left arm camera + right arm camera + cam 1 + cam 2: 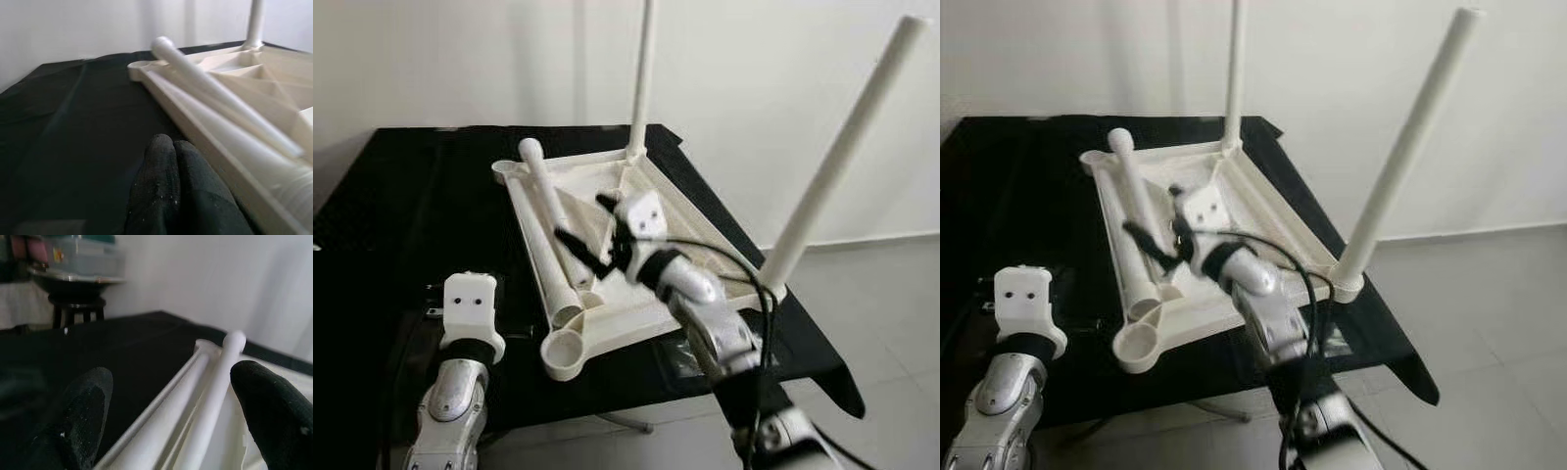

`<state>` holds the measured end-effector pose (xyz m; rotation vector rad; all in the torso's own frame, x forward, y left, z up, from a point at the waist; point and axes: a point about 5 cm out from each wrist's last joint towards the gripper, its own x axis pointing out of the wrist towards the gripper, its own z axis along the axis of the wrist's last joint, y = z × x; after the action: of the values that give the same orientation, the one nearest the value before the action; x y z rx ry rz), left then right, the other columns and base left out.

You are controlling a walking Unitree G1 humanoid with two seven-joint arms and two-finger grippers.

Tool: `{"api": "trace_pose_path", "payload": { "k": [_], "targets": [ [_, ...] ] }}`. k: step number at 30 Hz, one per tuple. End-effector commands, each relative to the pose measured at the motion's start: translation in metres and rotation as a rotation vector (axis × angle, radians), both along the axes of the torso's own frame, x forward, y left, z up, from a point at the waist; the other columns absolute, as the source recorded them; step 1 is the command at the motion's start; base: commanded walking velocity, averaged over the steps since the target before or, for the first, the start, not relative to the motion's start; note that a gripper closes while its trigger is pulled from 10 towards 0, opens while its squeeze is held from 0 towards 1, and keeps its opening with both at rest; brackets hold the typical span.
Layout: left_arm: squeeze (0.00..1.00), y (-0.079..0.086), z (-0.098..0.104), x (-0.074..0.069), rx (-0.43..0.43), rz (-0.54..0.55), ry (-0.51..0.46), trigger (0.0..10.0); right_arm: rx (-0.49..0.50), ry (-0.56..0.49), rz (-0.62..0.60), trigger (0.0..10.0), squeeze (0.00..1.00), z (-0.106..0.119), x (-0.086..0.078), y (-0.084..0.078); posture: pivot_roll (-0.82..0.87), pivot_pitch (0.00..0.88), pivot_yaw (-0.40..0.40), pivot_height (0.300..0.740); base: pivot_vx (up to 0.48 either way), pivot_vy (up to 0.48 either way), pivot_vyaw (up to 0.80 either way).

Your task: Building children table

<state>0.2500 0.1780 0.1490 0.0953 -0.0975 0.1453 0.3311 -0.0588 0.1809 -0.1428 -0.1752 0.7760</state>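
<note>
Two legs already stand upright in the overturned white tabletop (636, 245) on your black surface (401, 196), where your right claw (590, 238) hovers spread above a loose leg (548, 225); your left wrist view shows the left claw (168, 186) pinched empty beside the frame; your right wrist view has fingers (78, 416) straddling that leg.

Bare home room: white walls (783, 88), tiled floor (881, 313), black-draped table (401, 196)
</note>
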Motion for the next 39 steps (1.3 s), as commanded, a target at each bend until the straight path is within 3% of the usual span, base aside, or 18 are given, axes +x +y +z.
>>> {"api": "trace_pose_path", "payload": {
  "k": [1,8,13,17,18,20,21,22,23,25,27,32,39],
  "targets": [
    [0.0,0.002,-0.009,-0.002,0.008,0.007,0.043,10.0,-0.018,0.008,-0.005,10.0,0.0,-0.006,-0.003,-0.004,-0.21,0.008,-0.087,0.74,0.0,0.476,0.0],
    [0.0,0.003,-0.01,0.0,0.029,-0.015,0.047,10.0,-0.049,0.026,-0.063,10.0,0.0,-0.015,0.0,-0.023,-0.23,0.002,-0.067,0.74,0.0,0.338,0.0],
    [0.0,0.001,-0.01,0.0,0.09,-0.066,0.046,10.0,-0.226,-0.055,0.001,10.0,0.0,-0.01,0.006,-0.046,-0.22,0.0,-0.066,0.74,0.0,0.0,0.0],
    [0.0,0.001,-0.01,0.0,0.1,-0.073,0.046,10.0,-0.259,-0.067,0.03,10.0,0.0,-0.008,0.006,-0.049,-0.22,0.0,-0.066,0.74,0.0,0.0,0.0],
    [0.0,0.001,-0.011,-0.002,0.114,-0.083,0.045,10.0,-0.383,-0.09,0.08,10.0,0.0,-0.007,0.006,-0.059,-0.22,0.003,-0.068,0.74,0.0,0.0,0.0],
    [0.0,0.004,-0.013,-0.009,0.144,-0.082,0.045,10.0,-0.642,-0.032,0.151,10.0,0.0,-0.007,0.01,-0.092,-0.22,0.0,-0.076,0.74,0.0,0.0,0.0],
    [0.0,0.004,-0.013,-0.009,0.144,-0.082,0.045,10.0,-0.642,-0.032,0.151,10.0,0.0,-0.007,0.01,-0.092,-0.22,0.0,-0.076,0.74,0.0,0.0,0.0],
    [0.0,0.004,-0.014,-0.012,0.143,-0.086,0.046,10.0,-0.732,-0.01,0.17,10.0,0.0,-0.006,0.01,-0.104,-0.22,0.002,-0.078,0.74,0.0,0.0,0.0],
    [0.0,0.004,-0.014,-0.012,0.143,-0.086,0.046,10.0,-0.732,-0.01,0.17,10.0,0.0,-0.006,0.01,-0.104,-0.22,0.002,-0.078,0.74,0.0,0.0,0.0],
    [0.0,0.001,-0.017,-0.016,0.154,-0.12,0.063,10.0,-0.909,0.012,0.21,10.0,0.0,-0.006,0.01,-0.12,-0.21,0.008,-0.081,0.74,0.0,0.0,0.0],
    [0.0,-0.001,-0.018,-0.018,0.166,-0.138,0.07,10.0,-0.965,0.015,0.218,10.0,0.0,-0.005,0.01,-0.124,-0.21,0.008,-0.082,0.74,0.0,0.0,0.0],
    [0.0,-0.005,-0.023,-0.019,0.141,-0.166,0.101,10.0,-0.959,-0.047,0.162,10.0,0.0,0.014,0.021,-0.123,-0.21,0.01,-0.083,0.74,0.0,-0.474,0.0],
    [0.0,-0.004,-0.022,-0.019,0.118,-0.162,0.091,10.0,-0.956,-0.093,0.201,10.0,0.0,0.019,0.025,-0.109,-0.21,0.02,-0.079,0.74,0.0,0.0,0.0]
  ]
}}
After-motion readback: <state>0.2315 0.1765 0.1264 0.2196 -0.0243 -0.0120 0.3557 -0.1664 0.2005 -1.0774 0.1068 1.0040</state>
